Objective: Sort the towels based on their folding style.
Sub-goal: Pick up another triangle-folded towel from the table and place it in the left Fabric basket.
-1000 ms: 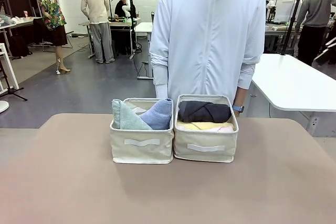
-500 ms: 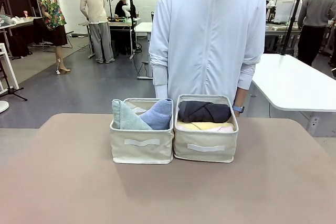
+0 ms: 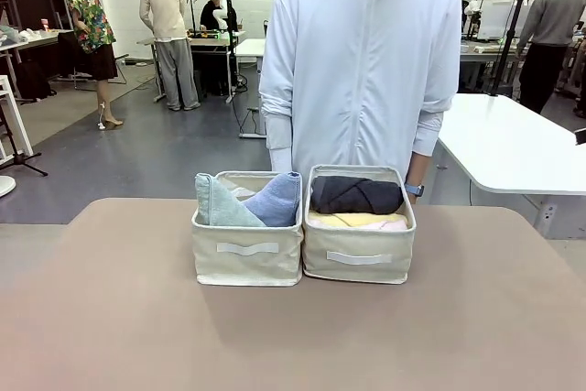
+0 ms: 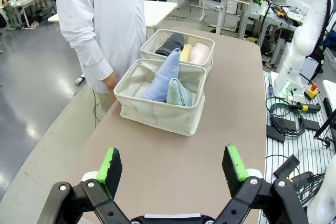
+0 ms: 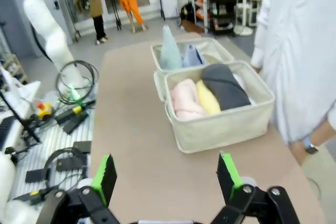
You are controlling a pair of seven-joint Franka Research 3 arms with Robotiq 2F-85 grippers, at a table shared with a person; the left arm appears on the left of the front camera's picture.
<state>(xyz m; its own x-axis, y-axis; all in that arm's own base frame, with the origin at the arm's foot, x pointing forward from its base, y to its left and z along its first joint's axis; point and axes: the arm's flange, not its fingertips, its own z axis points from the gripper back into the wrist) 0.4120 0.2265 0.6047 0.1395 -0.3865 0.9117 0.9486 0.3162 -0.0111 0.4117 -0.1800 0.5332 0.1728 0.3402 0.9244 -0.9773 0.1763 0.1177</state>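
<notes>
Both grippers hang above the tan tabletop (image 3: pixel 110 318) with nothing between them: the left gripper (image 4: pixel 174 169) has its fingers (image 4: pixel 109 164) spread wide, and the right gripper (image 5: pixel 167 176) likewise. Well ahead of the left fingers, the near cream bin (image 4: pixel 157 114) holds the blue (image 4: pixel 164 74) and pale green (image 4: pixel 178 93) cone towels. Ahead of the right fingers, the near bin (image 5: pixel 226 124) holds pink (image 5: pixel 185 98), yellow (image 5: pixel 208 98) and dark grey (image 5: pixel 227 86) rolled towels

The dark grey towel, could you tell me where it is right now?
In the front view the dark grey towel lies in the right-hand bin, behind the yellow towel.
</notes>
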